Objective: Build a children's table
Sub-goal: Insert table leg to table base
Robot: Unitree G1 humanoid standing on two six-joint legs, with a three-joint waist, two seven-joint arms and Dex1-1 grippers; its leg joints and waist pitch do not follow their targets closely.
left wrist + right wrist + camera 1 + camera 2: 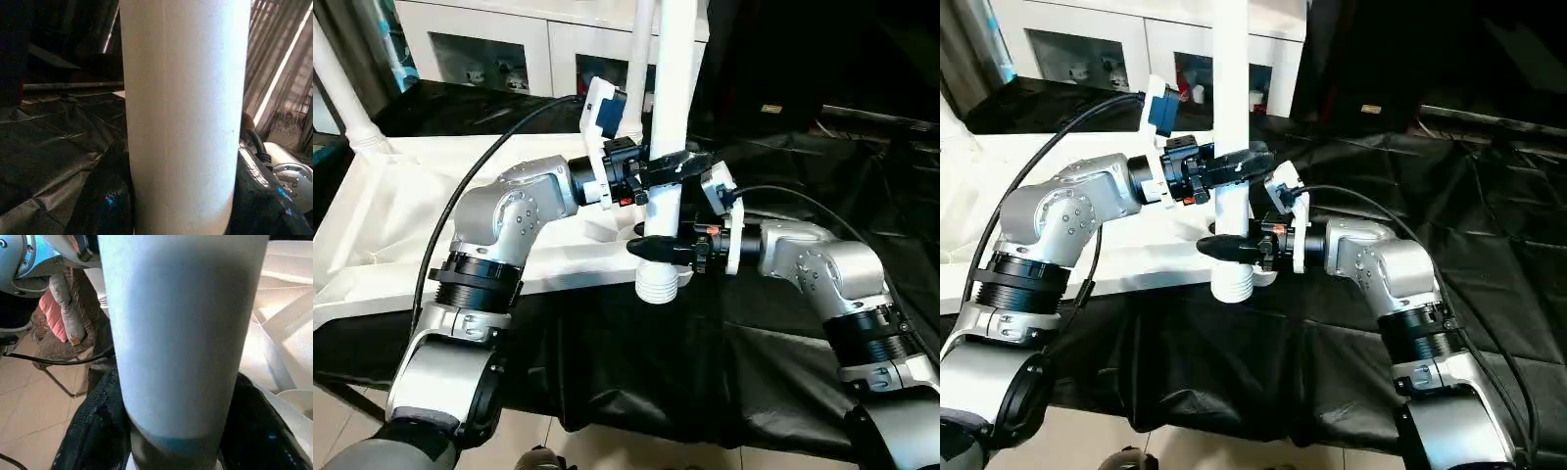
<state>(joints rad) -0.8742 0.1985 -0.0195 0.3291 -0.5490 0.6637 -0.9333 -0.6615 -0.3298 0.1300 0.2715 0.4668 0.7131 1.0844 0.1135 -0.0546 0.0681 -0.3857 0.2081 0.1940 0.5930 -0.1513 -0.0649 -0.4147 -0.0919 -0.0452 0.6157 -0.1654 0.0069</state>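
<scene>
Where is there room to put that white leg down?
Bare black cloth lies beyond the right gripper, and more lies in front of the upturned tabletop. It is crowded where both grippers, left above, meet the leg.

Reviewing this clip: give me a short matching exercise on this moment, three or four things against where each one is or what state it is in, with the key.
Things:
1. loose leg
2. left gripper
3. right gripper
4. table top

Places or states:
A. lying ribbed side up on the black-draped work table
B. clamped on the leg near its ribbed lower end
C. held upright off the table top's near edge
D. clamped on the leg higher up

Pairs: 1-C, 2-D, 3-B, 4-A
</scene>
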